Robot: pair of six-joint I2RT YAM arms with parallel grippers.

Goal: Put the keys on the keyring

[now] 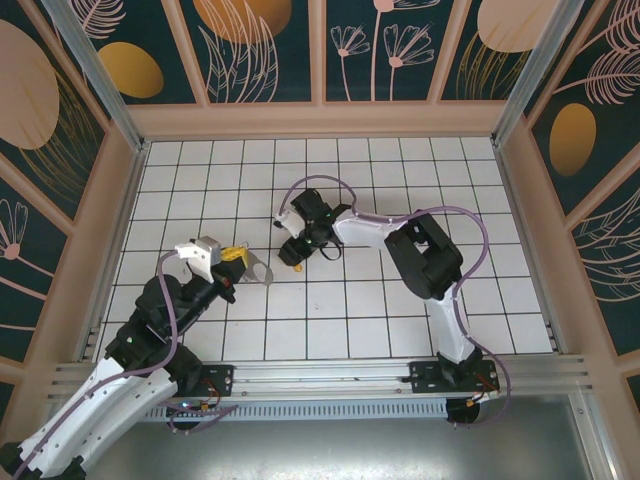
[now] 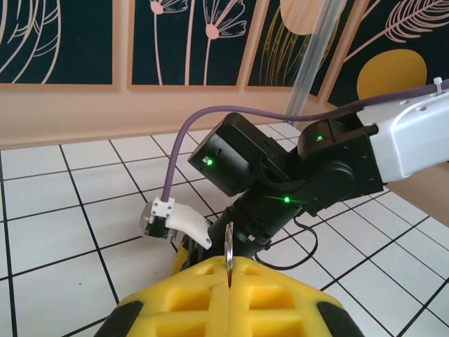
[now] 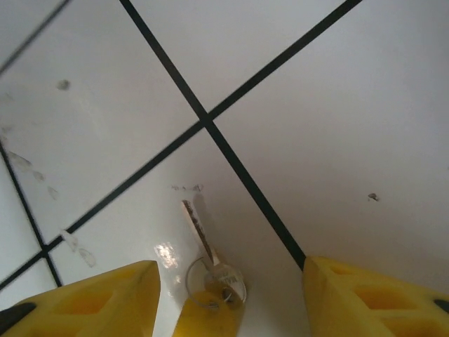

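As left jaws pinch keyring (image 2: 229, 246), key (image 3: 200, 235) lies, seemingly flat, between right jaws

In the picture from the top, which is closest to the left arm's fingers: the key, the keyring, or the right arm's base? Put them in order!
1. keyring: pinched in the left fingers.
2. key: a little to the right, between the right fingers.
3. right arm's base: far off, bottom right.
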